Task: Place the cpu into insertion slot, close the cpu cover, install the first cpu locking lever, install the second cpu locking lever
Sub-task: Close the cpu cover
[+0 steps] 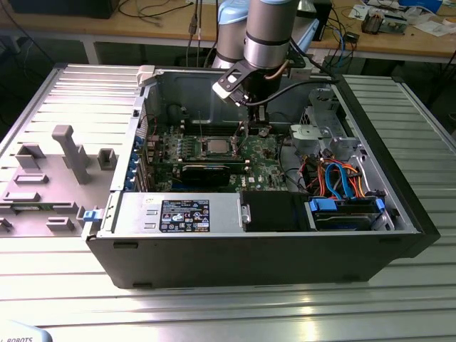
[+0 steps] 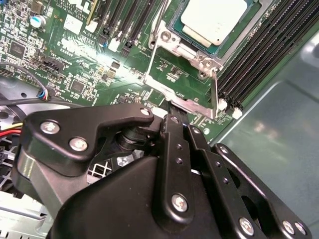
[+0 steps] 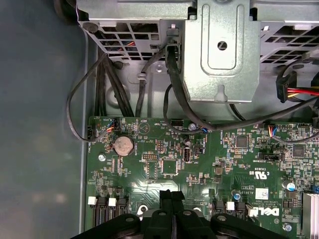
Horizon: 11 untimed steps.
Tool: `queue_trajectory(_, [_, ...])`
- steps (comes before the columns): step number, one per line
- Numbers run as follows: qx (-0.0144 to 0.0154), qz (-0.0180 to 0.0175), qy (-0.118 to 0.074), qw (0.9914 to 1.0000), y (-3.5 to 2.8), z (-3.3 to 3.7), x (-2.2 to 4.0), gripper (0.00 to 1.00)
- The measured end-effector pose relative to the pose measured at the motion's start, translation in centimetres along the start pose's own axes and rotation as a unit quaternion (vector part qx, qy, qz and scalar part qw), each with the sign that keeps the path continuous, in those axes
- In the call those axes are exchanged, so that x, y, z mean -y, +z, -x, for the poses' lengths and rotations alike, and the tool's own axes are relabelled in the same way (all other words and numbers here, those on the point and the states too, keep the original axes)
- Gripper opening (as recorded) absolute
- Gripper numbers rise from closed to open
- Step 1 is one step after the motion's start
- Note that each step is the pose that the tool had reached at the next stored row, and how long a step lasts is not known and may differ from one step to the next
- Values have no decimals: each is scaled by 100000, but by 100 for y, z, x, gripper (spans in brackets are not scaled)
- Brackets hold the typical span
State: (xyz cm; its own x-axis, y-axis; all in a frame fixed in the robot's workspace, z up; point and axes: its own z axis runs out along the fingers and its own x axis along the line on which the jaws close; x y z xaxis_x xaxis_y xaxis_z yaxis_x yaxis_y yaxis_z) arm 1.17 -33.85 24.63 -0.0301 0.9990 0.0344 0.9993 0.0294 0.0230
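exterior view: open computer case lying on ribbed metal table; cluttered wooden tables behind. arm reaches into case; the cpu sits in its socket.
second wrist view: the cpu cover stands raised; fingers pressed together, tips at its edge.
first wrist view: fingers above green motherboard, metal drive cage beyond.

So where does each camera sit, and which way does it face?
Exterior view: off the arm, high outside the open case, looking down into it; shows the arm and pincer over the board.
Second wrist view: on the wrist, looking past the shut pincer at the cpu and its raised cover.
First wrist view: on the wrist, looking over the pincer across the board to a metal cage.
Shared: both wrist views show pincer and board.
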Motion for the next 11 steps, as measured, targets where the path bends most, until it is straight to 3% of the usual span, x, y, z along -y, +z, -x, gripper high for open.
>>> queue_trajectory(11, [1,-2,-1,100000,-1,-1,47,11])
